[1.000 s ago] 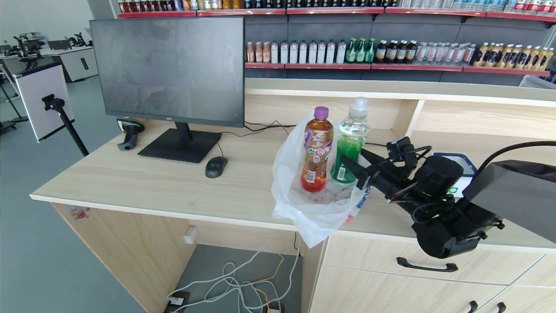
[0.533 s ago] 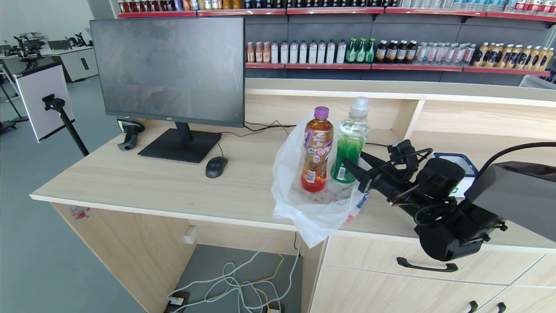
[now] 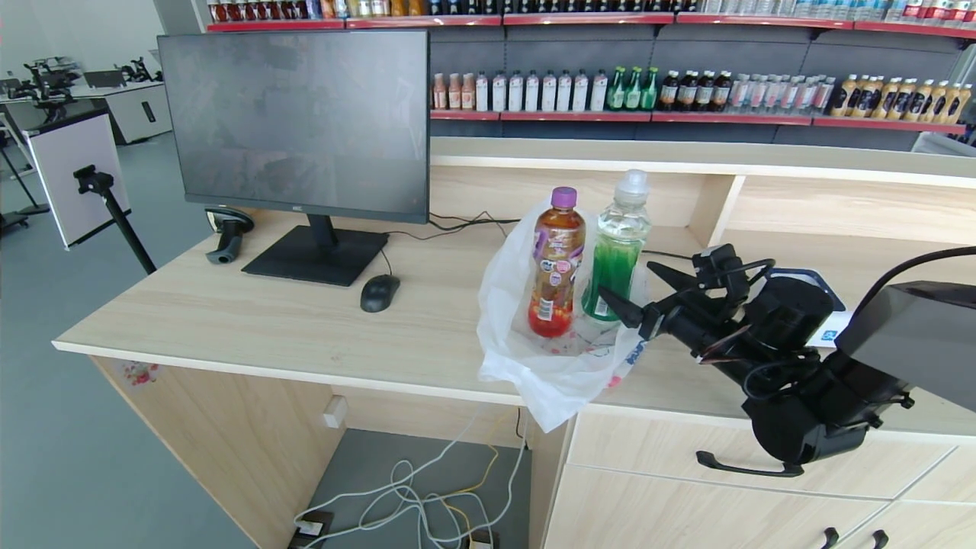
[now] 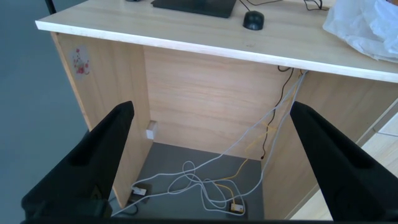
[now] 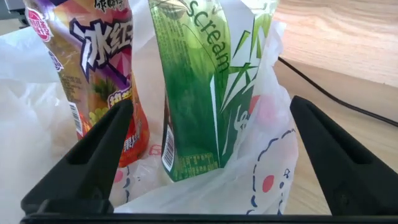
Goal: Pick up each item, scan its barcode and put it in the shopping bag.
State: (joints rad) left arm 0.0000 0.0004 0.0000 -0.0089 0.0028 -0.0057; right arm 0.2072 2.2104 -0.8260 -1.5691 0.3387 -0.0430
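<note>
**Task items.** The shopping bag (image 3: 549, 366), thin white plastic, sits open on the wooden counter (image 3: 267, 320), with its lower fold spilling over the counter's front edge. Two bottles stand upright inside the bag, side by side and close together. The orange tea bottle (image 3: 557, 263) with a purple cap is on the bag's left half. The green-labelled bottle (image 3: 618, 252) with a clear cap is on its right half. Both rest on their bases and the slack bag walls gather round them, which appears to be what keeps them standing. No further item lies outside the bag, so bagging is judged complete or nearly so.

**Right gripper.** The right gripper (image 3: 625, 278) is just to the right of the bag, at the height of the green bottle's label. Its fingers are spread wide and hold nothing. The right wrist view shows the green bottle centred between the two fingers with clear space on each side, so there is no contact. This position fits a release just made.

**Left gripper.** The left gripper (image 4: 205, 162) is low and to the left of the bag, at about counter-top height and facing the knee space with its loose cables (image 4: 205, 186). Its fingers are apart and empty. It is judged to be parked clear of the work.

**Other fixtures.** To the left of the bag are a mouse (image 3: 379, 292), a monitor (image 3: 297, 122) and, furthest out, a handheld scanner (image 3: 227, 232) on its stand. To the right of the bag, beyond the right arm, a small white-and-blue device (image 3: 829, 332) lies flat. Its function cannot be confirmed.

**Risk.** The bag overhangs the counter edge, so a sideways knock on the tall bottles could tip them.
</note>
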